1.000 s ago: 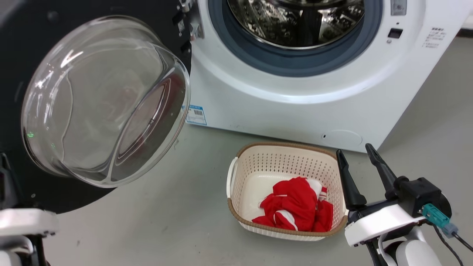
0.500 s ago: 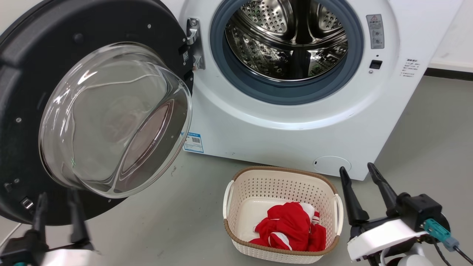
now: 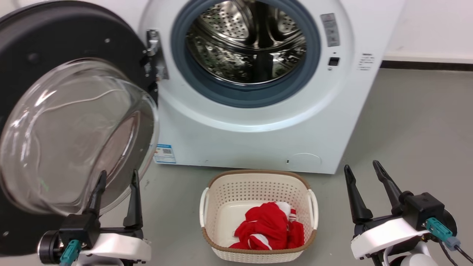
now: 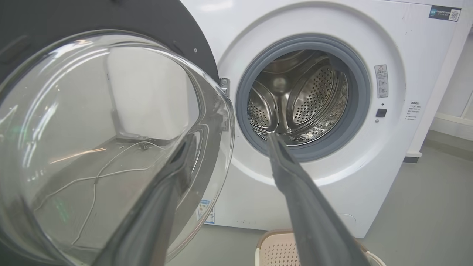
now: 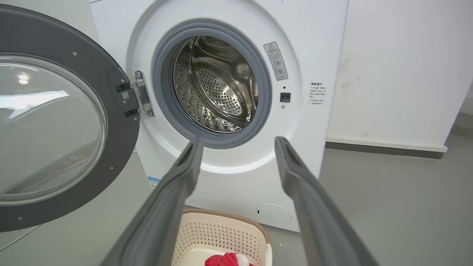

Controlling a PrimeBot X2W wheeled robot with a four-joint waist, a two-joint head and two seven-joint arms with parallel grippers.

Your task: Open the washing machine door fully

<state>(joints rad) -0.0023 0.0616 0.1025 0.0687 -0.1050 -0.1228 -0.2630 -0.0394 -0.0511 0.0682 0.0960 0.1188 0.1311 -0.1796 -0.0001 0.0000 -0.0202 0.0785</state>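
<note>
The washing machine door (image 3: 74, 122) stands wide on its hinge at the left front edge of the washing machine (image 3: 258, 125). The left gripper (image 3: 118, 173), spread and empty, hovers by its glass; better to push the black rim slowly. The right gripper (image 3: 361, 166) is also spread, empty.

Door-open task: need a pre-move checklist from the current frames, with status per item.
1. The washing machine door swung away from the drum opening: ok.
2. The door at its full-open stop on the hinge: cannot tell.
3. The left gripper open, holding nothing: ok.
4. The left gripper free of the door: cannot tell; in the head view it overlaps the door's lower edge.
5. The right gripper open, empty, apart from the washing machine: ok.
6. The laundry basket on the floor, apart from the door: ok.
</note>
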